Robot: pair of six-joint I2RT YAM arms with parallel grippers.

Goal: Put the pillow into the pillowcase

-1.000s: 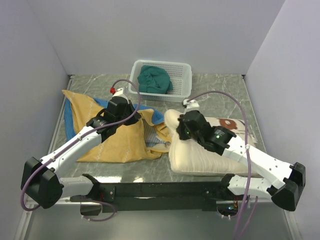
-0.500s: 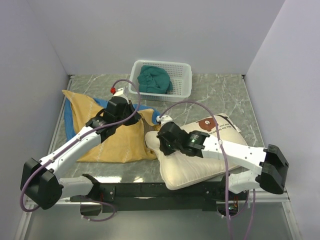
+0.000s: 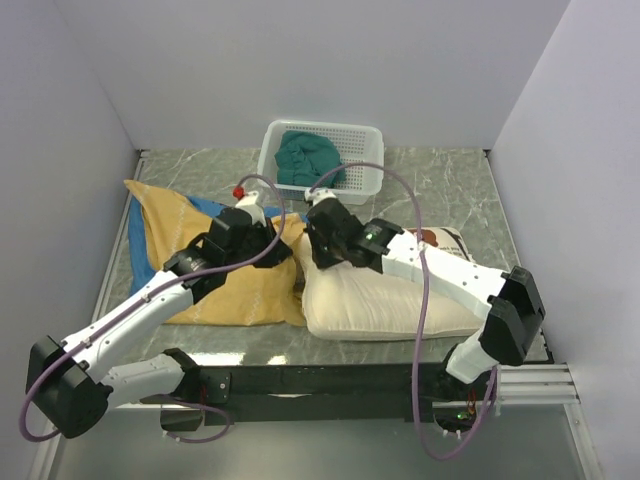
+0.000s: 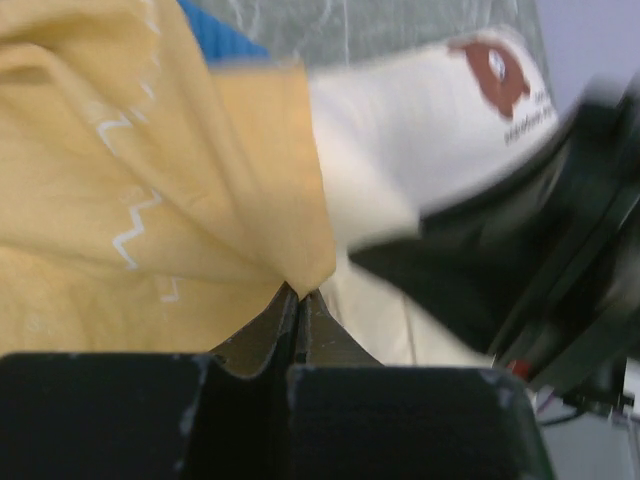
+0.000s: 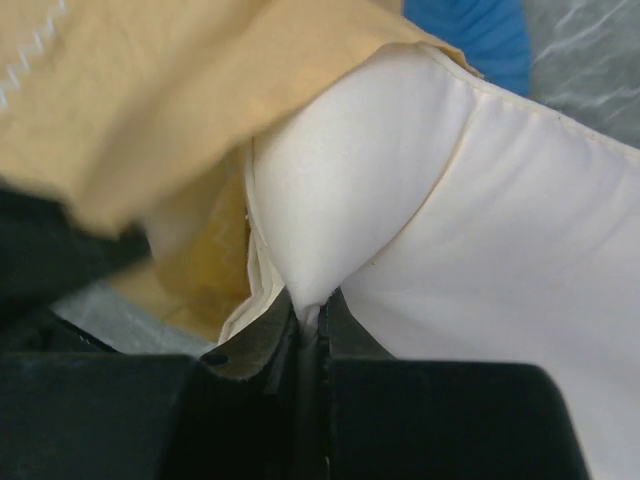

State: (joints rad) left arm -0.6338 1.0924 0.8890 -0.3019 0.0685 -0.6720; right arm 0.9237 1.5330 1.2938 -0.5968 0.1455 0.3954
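Note:
The cream-white pillow (image 3: 390, 300) lies at the table's centre-right, its bear face (image 3: 440, 238) near the far right end. The mustard-yellow pillowcase (image 3: 230, 285) with zigzag lines lies to its left, blue side showing at the back (image 3: 205, 205). My left gripper (image 3: 268, 232) is shut on the pillowcase's edge (image 4: 300, 270), lifting it beside the pillow (image 4: 400, 150). My right gripper (image 3: 318, 240) is shut on the pillow's left end (image 5: 330, 230), right at the yellow cloth (image 5: 150, 110) of the pillowcase mouth.
A white slotted basket (image 3: 322, 160) with a teal cloth (image 3: 308, 158) stands at the back centre, just behind both grippers. Grey walls close in the left, back and right. The black arm mount bar (image 3: 320, 380) runs along the near edge.
My right arm has dragged the pillow's left end leftward and up against the pillowcase mouth. My left gripper has shifted slightly right with the pillowcase edge.

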